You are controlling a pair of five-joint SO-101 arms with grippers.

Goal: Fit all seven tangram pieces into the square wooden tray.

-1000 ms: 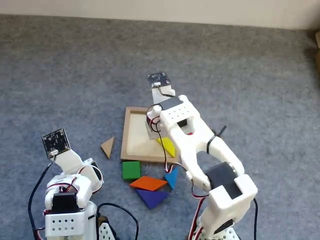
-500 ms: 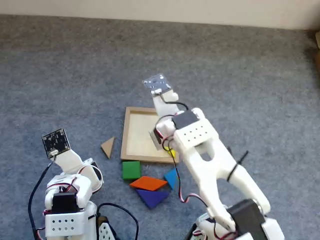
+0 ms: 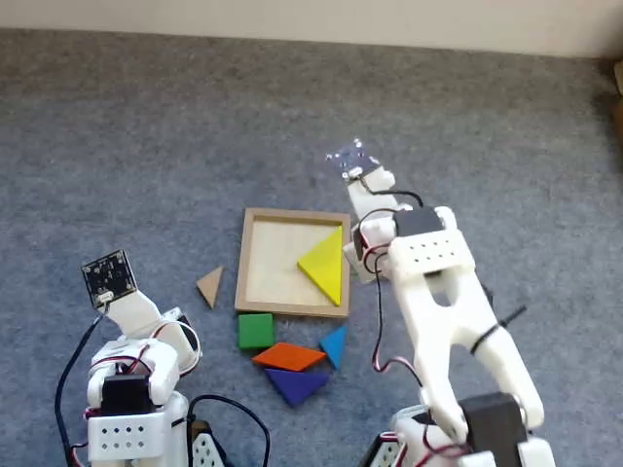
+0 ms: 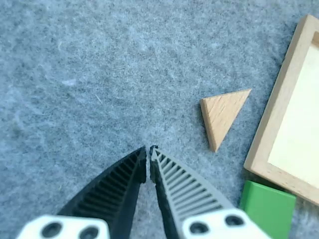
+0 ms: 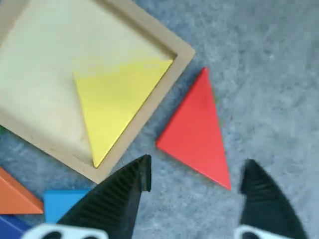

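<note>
Right of centre in the high view, the right gripper (image 5: 197,172) hangs with fingers spread wide above a red triangle (image 5: 199,132) lying just outside the tray (image 3: 289,311). Inside the tray, a yellow triangle (image 3: 326,263) sits against its right wall. At lower left, the left gripper (image 4: 149,149) is pressed together over the carpet (image 3: 146,146), near a wooden triangle (image 3: 209,286) and a green square (image 3: 255,331)

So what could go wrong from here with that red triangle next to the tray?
The red triangle lies flat on the carpet, so the open right gripper may slide over it instead of pinching it. The piece also sits close to the tray. Coming down there, the gripper could catch the rim, jolt the tray and shift the yellow triangle inside.
</note>
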